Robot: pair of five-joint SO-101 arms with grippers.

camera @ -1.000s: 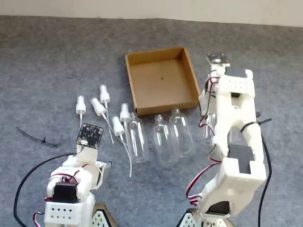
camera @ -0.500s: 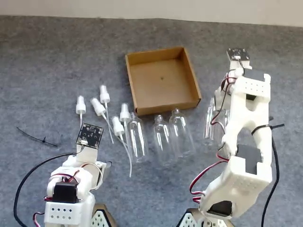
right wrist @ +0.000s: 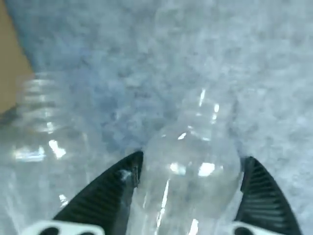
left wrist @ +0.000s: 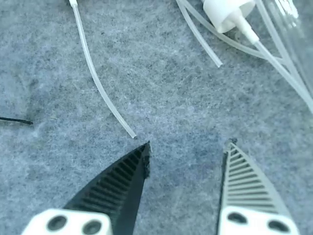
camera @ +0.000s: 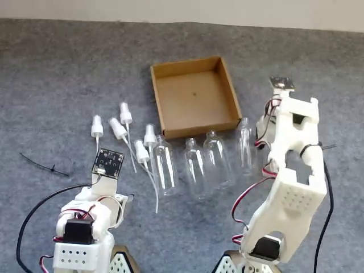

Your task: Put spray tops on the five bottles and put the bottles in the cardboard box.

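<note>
Clear, round plastic bottles (camera: 164, 165) lie on fuzzy grey felt (camera: 57, 68) at 6 o'clock of the shallow cardboard box (camera: 199, 129), with white spray tops (camera: 122, 128) at their 9 o'clock. The left gripper (left wrist: 188, 147) is spread over bare felt. The right gripper (right wrist: 188, 164) flanks one bottle (right wrist: 195, 127), but I cannot tell if it grips.

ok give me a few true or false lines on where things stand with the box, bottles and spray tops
The cardboard box holds nothing. True.
Every bottle already wears a spray top. False: the bottles in view have bare necks, and the spray tops lie loose on the carpet beside them.
The left gripper has its jaws open and empty. True.
The black cable tie sits inside the box. False: the cable tie lies on the carpet, away from the box.
The right gripper is down at the spray tops. False: the right gripper is at the bottles, near the box.
</note>
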